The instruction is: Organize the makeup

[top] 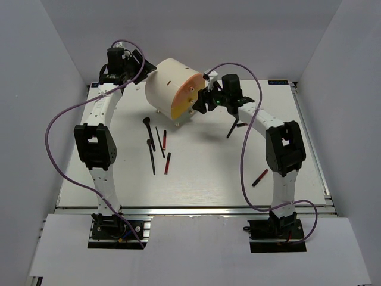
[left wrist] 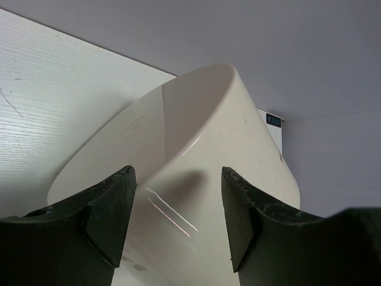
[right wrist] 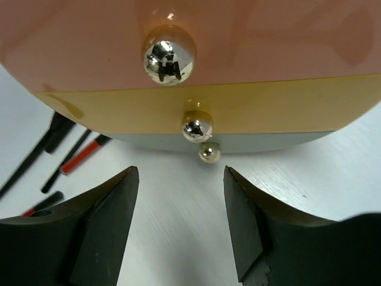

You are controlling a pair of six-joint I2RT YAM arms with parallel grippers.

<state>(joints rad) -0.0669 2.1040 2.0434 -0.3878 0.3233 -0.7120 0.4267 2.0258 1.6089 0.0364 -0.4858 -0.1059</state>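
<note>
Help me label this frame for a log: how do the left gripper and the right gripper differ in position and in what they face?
The left gripper faces the plain curved wall of the cream box; the right gripper faces its drawer front and silver knobs. From above, the left sits at the box's far-left side, the right at its orange front. Both are open and empty.

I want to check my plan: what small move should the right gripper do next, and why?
Probably ease the right gripper forward onto the small knob: its jaws stand open just short of it, and the makeup lies loose outside.
</note>
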